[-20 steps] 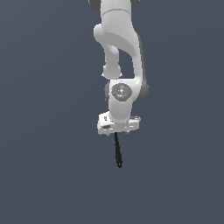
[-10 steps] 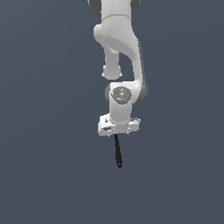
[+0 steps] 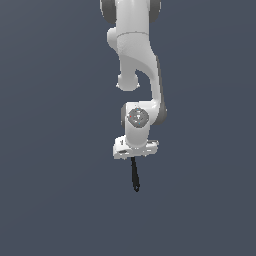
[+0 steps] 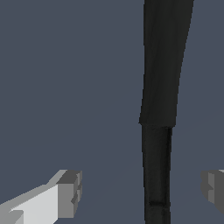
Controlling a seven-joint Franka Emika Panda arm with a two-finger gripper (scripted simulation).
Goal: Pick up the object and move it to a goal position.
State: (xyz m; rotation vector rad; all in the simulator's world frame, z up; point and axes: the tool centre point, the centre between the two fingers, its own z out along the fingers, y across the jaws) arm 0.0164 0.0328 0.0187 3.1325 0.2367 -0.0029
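From the exterior view I see my arm [image 3: 136, 75] reaching down with the gripper [image 3: 134, 155] pointing at the floor [image 3: 50, 200]. The slim black object [image 3: 135, 175] lies below it, on the floor.

In the wrist view, the object [image 4: 159, 113] runs between the two fingertips [image 4: 70, 192], and I see open gaps on both sides of it. The pads stand apart from its shaft there, so the pincer is not clamping it.
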